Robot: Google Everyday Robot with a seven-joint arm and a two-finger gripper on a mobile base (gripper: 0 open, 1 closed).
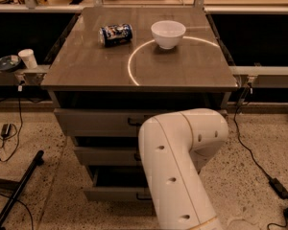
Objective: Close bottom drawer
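End effector out of sight behind arm [175, 176]; bottom drawer [114, 194] ajar.

Grey-brown flat-fronted bottom drawer [115, 194] with a dark handle. Shiny grey-brown cabinet top [182, 71] with a bright white ring on it. White round bowl [168, 33], blue lying can [115, 34], speckled beige floor [53, 186]. The smooth cream robot arm [177, 176] hides the gripper

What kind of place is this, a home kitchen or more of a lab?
Probably a robot test lab, not a home: a lone drawer cabinet on speckled floor, with loose cables and a stand leg around it. The gripper is out of sight behind the white arm, which stands by the open bottom drawer.
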